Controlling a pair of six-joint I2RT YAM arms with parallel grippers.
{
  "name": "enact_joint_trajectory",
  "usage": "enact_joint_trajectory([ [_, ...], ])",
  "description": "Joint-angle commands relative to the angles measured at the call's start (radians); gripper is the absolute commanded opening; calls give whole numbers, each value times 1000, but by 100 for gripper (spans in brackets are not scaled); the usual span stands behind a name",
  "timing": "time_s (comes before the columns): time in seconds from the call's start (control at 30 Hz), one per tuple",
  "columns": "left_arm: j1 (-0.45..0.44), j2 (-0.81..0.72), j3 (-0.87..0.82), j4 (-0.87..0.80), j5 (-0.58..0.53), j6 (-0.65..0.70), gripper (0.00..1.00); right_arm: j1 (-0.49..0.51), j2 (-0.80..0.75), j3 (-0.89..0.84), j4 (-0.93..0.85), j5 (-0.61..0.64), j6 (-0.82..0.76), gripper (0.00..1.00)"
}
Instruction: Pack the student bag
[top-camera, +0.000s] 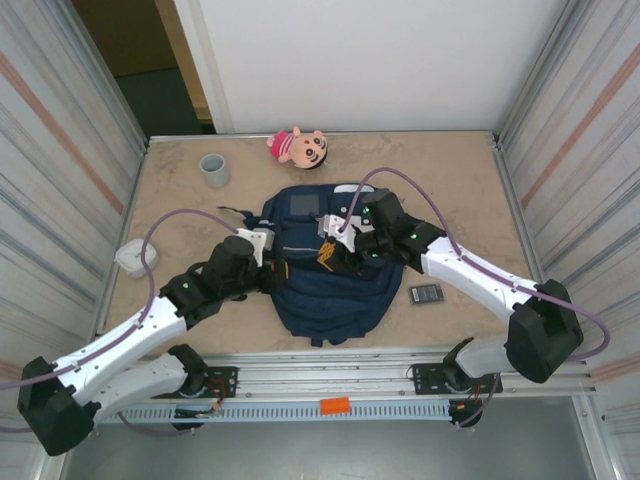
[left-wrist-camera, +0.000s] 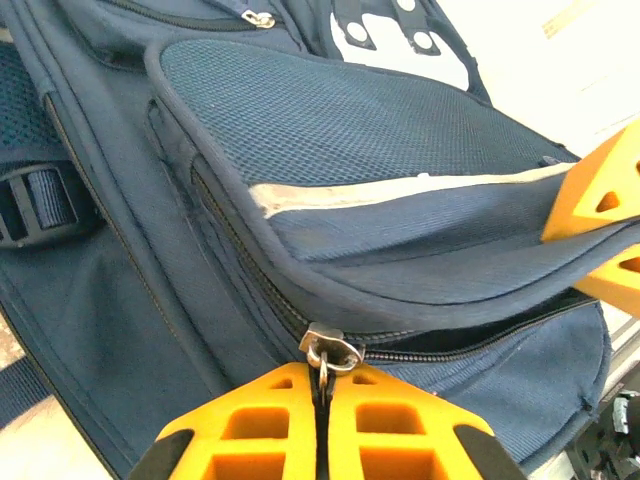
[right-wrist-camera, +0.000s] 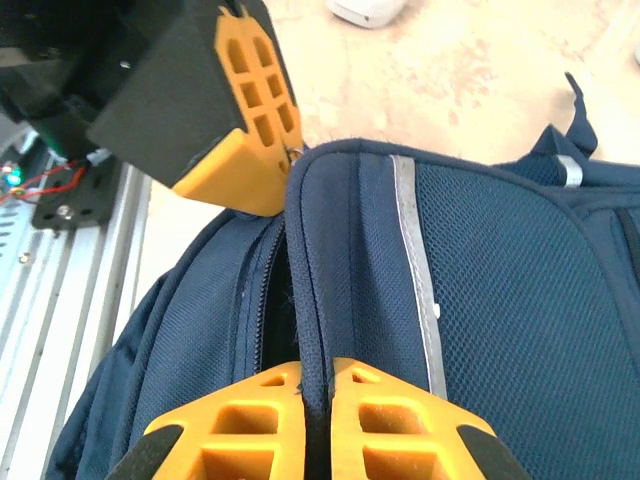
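The student bag (top-camera: 325, 290), a navy-blue backpack with pale reflective stripes, lies flat in the middle of the table. My left gripper (left-wrist-camera: 322, 378) is shut on the metal zipper pull (left-wrist-camera: 331, 352) of the bag's main zipper, at the bag's left side (top-camera: 285, 268). The zipper is partly undone, and a dark gap shows behind it. My right gripper (right-wrist-camera: 317, 372) is shut on the piped edge of the bag's front flap (right-wrist-camera: 305, 260), near the bag's upper middle (top-camera: 328, 252). Its yellow fingers (left-wrist-camera: 600, 215) show at the right of the left wrist view.
A pink plush doll (top-camera: 298, 147) lies at the back of the table, and a grey cup (top-camera: 214, 169) stands to its left. A white object (top-camera: 135, 258) sits near the left wall. A dark calculator-like device (top-camera: 429, 294) lies right of the bag. Corrugated walls close both sides.
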Motion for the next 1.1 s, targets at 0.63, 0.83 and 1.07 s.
enact_joint_trajectory([
  [0.63,133,46,-15,58,-59,227,11,-73,-45,127,-283,-253,-202,0],
  [0.83,146,53,-26,72,-133,248,5,-87,-56,129,-306,-321,-238,0],
  [1.07,165,52,29,78,-75,288,47,-91,-54,150,-344,-204,-244,0],
])
